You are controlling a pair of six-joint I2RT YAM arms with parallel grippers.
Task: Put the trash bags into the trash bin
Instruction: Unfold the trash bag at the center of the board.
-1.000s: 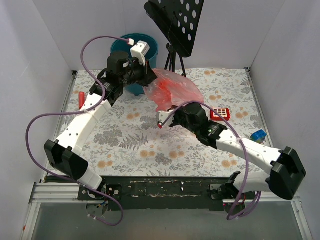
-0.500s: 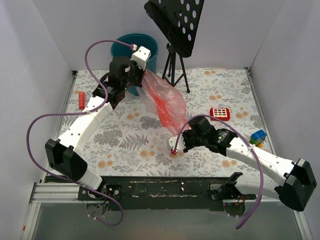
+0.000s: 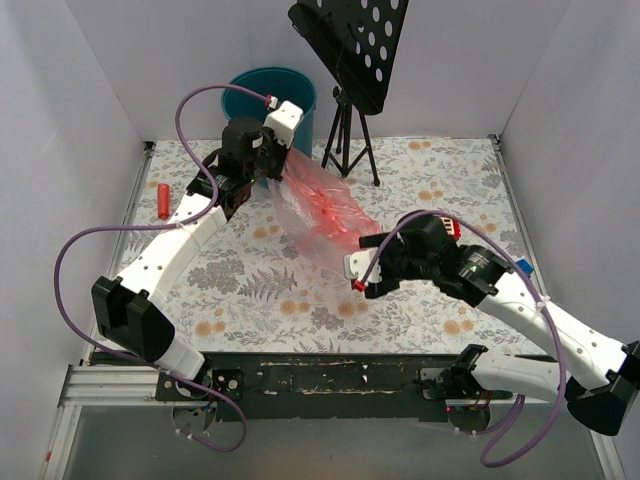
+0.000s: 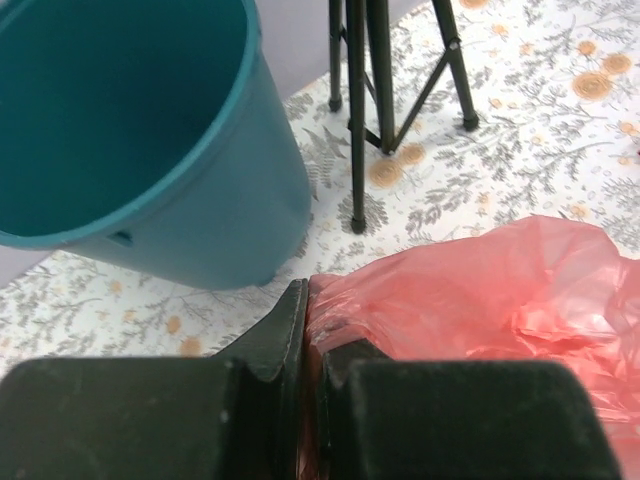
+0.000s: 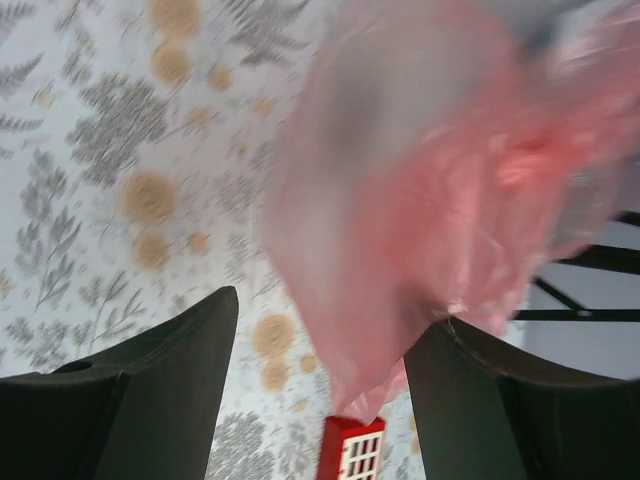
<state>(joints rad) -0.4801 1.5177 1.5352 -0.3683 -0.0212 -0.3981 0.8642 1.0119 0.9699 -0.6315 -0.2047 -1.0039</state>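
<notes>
The trash bag point(image 3: 322, 208), thin translucent red film, hangs stretched from my left gripper point(image 3: 277, 168) down toward the table's middle. In the left wrist view the jaws of that gripper point(image 4: 305, 320) are shut on the bag's point(image 4: 480, 300) bunched edge. The teal trash bin point(image 4: 150, 150) stands upright just beyond them. The trash bin point(image 3: 268, 92) is at the back left in the top view. My right gripper point(image 3: 367, 262) sits at the bag's lower end. Its jaws stand wide open point(image 5: 330, 310). The bag's blurred tail point(image 5: 420, 200) dangles between them, brushing the right finger point(image 5: 500, 400).
A black music stand on a tripod point(image 3: 345, 120) stands right of the bin. A small red cylinder point(image 3: 163, 200) lies by the left wall. A red square toy point(image 5: 352, 452) lies below the right jaws. A blue toy point(image 3: 521, 265) peeks out behind the right arm.
My right gripper has opened and let go of the bag's lower end after pulling it toward the near edge. The left gripper has stayed by the bin, and the bag is drawn out long.
</notes>
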